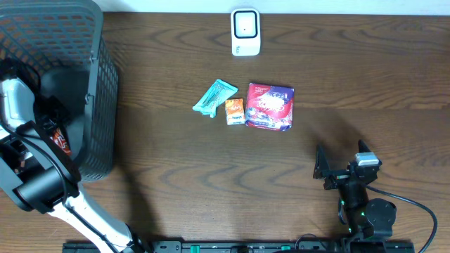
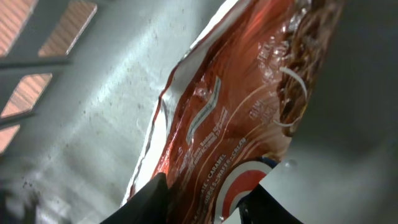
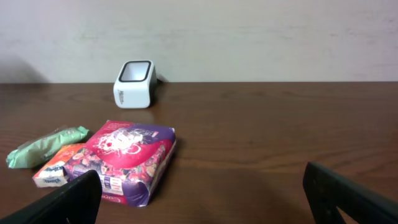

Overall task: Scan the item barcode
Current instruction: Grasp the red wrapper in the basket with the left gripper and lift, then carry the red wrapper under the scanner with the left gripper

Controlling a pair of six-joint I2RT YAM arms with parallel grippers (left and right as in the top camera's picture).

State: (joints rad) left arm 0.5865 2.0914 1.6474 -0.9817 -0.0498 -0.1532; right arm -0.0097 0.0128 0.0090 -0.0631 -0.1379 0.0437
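Closely, the dark basket (image 1: 98, 105) walls in the red wrapper (image 2: 236, 124).

Wrapper (image 2: 236, 124) runs off the left wrist view's top and bottom; its print is blurred. Whether the left end effector (image 2: 208, 202) pinches it is unclear. Overhead, the arm (image 1: 17, 105) hides most of both inside the basket (image 1: 91, 84).

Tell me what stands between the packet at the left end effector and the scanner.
The mesh wall of the basket: the snack packet, at the left end effector, lies inside it, so it would have to be lifted over the rim. Past that, nothing visible blocks the way to the scanner.
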